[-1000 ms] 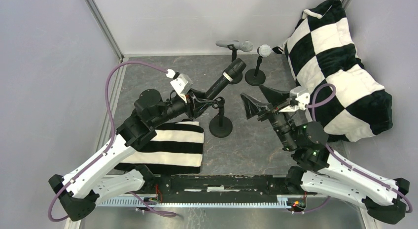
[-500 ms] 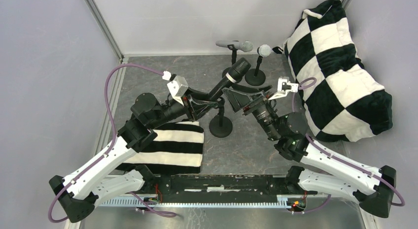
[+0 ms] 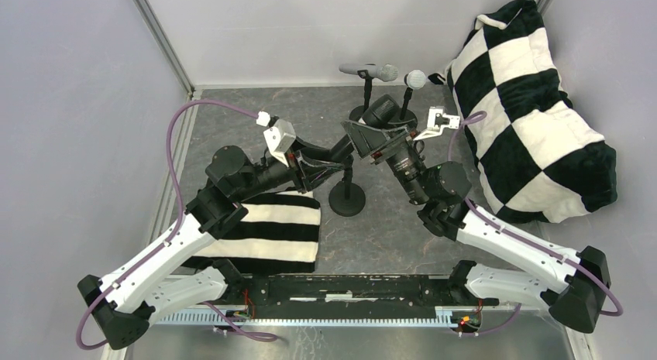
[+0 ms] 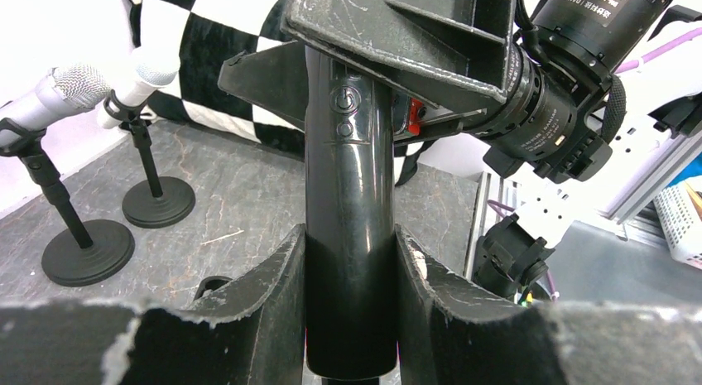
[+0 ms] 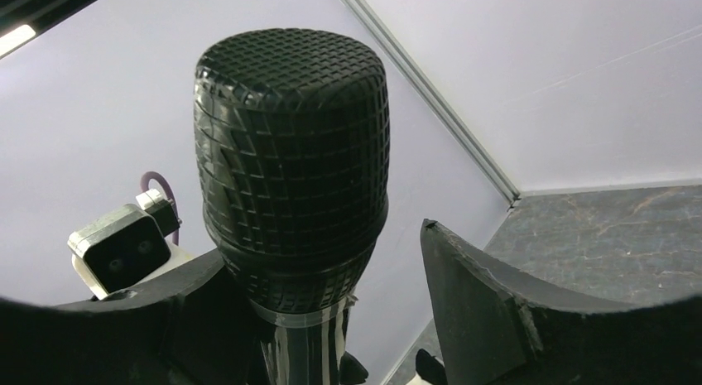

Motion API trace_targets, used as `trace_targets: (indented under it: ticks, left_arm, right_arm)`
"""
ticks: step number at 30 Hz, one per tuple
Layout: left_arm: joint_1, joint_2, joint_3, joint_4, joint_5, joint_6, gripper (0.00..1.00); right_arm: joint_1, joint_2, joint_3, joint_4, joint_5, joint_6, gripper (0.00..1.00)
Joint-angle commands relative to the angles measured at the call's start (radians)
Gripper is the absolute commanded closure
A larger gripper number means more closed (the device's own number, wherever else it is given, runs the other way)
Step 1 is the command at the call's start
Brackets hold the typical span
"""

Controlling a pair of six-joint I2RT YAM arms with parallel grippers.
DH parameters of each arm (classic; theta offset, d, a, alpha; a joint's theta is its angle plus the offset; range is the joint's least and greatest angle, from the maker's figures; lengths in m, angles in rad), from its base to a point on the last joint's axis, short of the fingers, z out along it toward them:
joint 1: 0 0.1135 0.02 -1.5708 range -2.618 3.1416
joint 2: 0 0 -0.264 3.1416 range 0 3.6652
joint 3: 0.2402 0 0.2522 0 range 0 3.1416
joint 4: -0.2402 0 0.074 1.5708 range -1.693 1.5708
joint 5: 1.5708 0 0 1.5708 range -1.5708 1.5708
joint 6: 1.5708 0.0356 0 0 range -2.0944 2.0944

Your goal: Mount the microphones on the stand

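Observation:
My left gripper is shut on the lower body of the black microphone and holds it tilted up and to the right above the empty stand. In the left wrist view the black microphone's body sits tight between my left gripper's fingers. My right gripper is open around its upper end. In the right wrist view the mesh head lies against the left finger of my right gripper, with a gap to the right finger. The silver-grey microphone and the white microphone sit on stands at the back.
A black-and-white checked cushion fills the right side. A striped black-and-white cloth lies under my left arm. The two back stands have round bases on the grey stone-pattern mat. Metal frame posts stand at the back corners.
My right arm has swung left and toward the back, bringing its open jaws around the black microphone's head. My left arm holds the microphone in nearly the same place.

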Motion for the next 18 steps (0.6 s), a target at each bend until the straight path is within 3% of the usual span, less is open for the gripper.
trace_targets:
  ticks: [1, 7, 9, 11, 13, 15, 18]
  left_arm:
    - [0.000, 0.000, -0.002, 0.053, 0.022, -0.027, 0.98]
    - [0.000, 0.002, -0.013, 0.053, 0.014, -0.028, 0.98]
    - [0.000, 0.006, -0.011, 0.050, 0.012, -0.027, 0.98]
    - [0.000, 0.007, -0.010, 0.042, 0.002, -0.025, 0.94]
    - [0.000, 0.004, -0.015, 0.038, -0.017, -0.026, 0.82]
    - [0.000, 0.003, -0.024, 0.042, -0.040, -0.033, 0.64]
    - [0.000, 0.002, -0.041, 0.047, -0.092, -0.056, 0.36]
  right_arm:
    - [-0.011, 0.017, 0.045, 0.070, -0.055, 0.036, 0.29]
    - [-0.016, 0.029, 0.045, 0.109, -0.093, 0.042, 0.41]
    - [-0.018, 0.029, 0.042, 0.126, -0.104, 0.042, 0.51]
    - [-0.019, 0.026, 0.029, 0.150, -0.103, 0.037, 0.69]
    - [-0.019, 0.013, 0.001, 0.190, -0.083, 0.026, 0.85]
    - [-0.019, -0.005, -0.034, 0.224, -0.057, 0.004, 0.96]
    - [-0.020, -0.044, -0.065, 0.227, -0.011, -0.065, 1.00]
